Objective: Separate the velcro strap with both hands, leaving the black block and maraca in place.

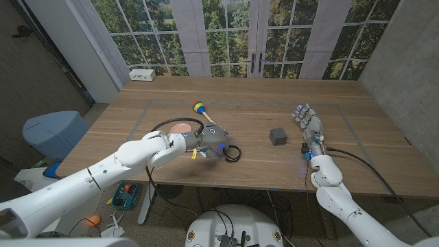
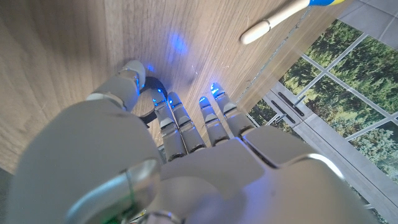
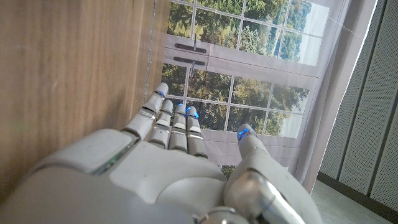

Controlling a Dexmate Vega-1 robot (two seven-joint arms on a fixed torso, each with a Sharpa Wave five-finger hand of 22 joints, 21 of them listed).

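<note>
so the left hand is down on the velcro strap, a black loop lying near the middle of the wooden table. from the left wrist view its fingers curl over the strap, but i can't tell if it actually has a grip. the right hand is well off to the right, fingers straight and apart, holding nothing. the black block sits between the hands, and the maraca lies just behind the left hand.
</note>
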